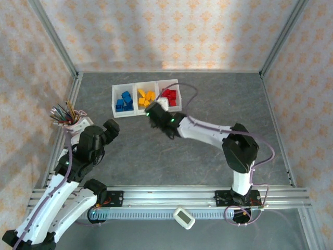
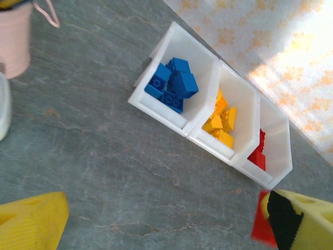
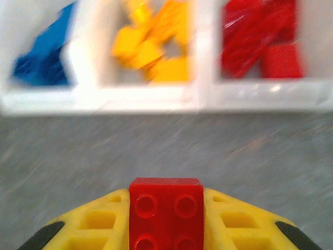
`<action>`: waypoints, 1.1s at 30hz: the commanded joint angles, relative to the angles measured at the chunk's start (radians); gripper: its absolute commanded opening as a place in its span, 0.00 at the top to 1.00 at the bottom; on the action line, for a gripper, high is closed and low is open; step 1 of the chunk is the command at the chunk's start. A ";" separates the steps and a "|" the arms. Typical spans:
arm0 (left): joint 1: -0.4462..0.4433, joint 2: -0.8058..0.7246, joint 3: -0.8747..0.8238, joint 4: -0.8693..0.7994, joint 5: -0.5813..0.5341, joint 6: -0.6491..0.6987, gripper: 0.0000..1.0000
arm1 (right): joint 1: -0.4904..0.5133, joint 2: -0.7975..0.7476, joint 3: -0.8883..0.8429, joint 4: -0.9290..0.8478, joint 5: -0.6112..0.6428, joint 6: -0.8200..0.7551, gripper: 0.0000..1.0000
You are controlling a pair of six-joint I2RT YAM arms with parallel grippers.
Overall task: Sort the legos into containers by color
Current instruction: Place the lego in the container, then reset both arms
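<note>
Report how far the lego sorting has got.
Done: blue bricks lie in one end bin of the tray, yellow bricks in the middle bin, red bricks in the other end bin. In hand: the right gripper is shut on a red brick just in front of the tray. Left: drop it with the reds; it looks like the last one. The left gripper is open, empty.
</note>
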 commanded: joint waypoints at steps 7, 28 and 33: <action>0.007 0.193 -0.058 0.334 0.145 0.072 0.01 | -0.244 0.237 0.300 0.050 0.004 -0.172 0.70; 0.143 0.402 -0.135 0.710 -0.262 0.425 0.01 | -0.448 -0.311 -0.274 0.302 0.240 -0.169 0.00; 0.233 0.476 -0.251 0.999 -0.299 0.620 0.01 | -0.664 -0.527 -0.708 0.615 0.353 -0.287 0.00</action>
